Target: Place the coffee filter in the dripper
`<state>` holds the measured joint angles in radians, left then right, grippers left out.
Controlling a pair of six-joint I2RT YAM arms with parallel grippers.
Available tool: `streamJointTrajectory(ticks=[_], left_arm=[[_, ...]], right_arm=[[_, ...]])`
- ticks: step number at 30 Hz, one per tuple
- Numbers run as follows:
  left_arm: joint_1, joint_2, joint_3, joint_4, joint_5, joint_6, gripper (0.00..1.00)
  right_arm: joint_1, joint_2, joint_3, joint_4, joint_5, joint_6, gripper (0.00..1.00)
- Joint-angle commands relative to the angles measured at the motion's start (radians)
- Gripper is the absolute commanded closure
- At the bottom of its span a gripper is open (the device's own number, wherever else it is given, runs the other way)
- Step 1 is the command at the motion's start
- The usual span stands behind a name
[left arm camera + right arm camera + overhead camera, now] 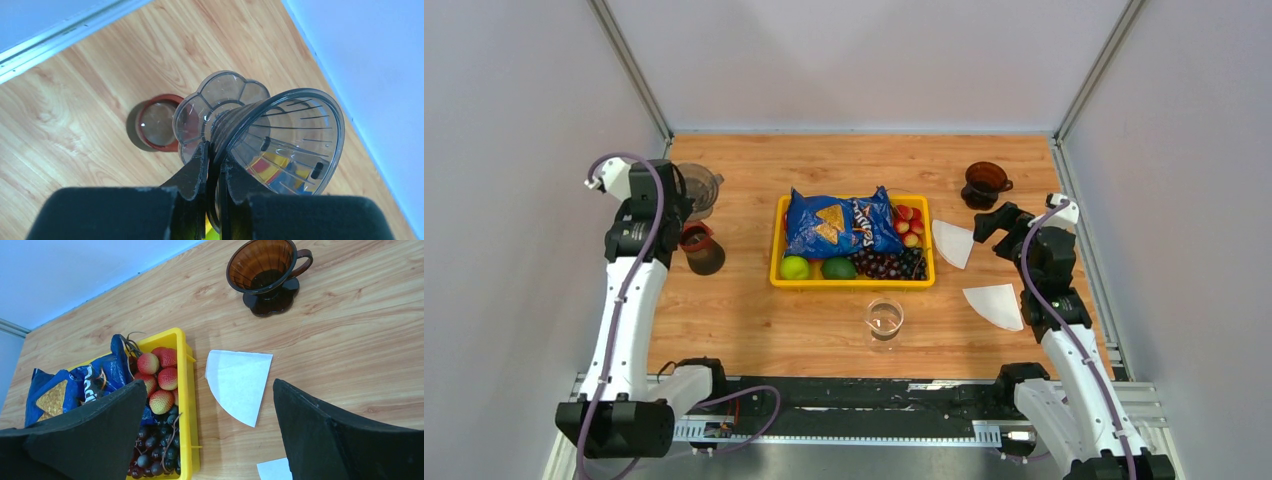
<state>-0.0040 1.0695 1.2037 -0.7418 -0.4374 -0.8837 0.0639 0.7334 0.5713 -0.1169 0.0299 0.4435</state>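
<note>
Bright, even light from above. Soft shadows hug the red-rimmed cup [159, 122] and brown dripper [265, 267] on the counter [744, 330]. Small glints on the clear dripper [285, 135]. Wrist views sharp.

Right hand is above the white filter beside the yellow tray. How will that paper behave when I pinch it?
The filter looks thin and lies flat on the table, so the open right hand may struggle to catch an edge. It seems light, so a push would probably slide it. Lifted, it will likely flop rather than stay stiff.
</note>
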Motion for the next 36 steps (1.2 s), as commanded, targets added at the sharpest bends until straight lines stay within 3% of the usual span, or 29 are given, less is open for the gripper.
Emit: streamJointTrajectory(ticks=[1, 7, 16, 26, 36], left_arm=[[0.103, -0.062, -0.032, 0.073, 0.012, 0.009, 0.97], [0.184, -0.080, -0.077, 0.081, 0.099, 0.016, 0.96], [0.304, -0.017, -0.142, 0.112, 0.343, 0.010, 0.97], [0.322, -0.030, -0.161, 0.093, 0.301, -0.005, 0.93], [0.337, 0.013, -0.167, 0.117, 0.354, -0.007, 0.89]], right_arm=[[-0.003, 0.008, 0.025, 0.019, 0.016, 0.006, 0.00], [-0.003, 0.021, 0.025, 0.019, 0.017, 0.006, 0.00], [-0.003, 0.022, 0.024, 0.019, 0.024, 0.010, 0.00], [-0.004, 0.019, 0.024, 0.020, 0.023, 0.013, 0.00], [-0.003, 0.006, 0.021, 0.017, 0.022, 0.012, 0.00]])
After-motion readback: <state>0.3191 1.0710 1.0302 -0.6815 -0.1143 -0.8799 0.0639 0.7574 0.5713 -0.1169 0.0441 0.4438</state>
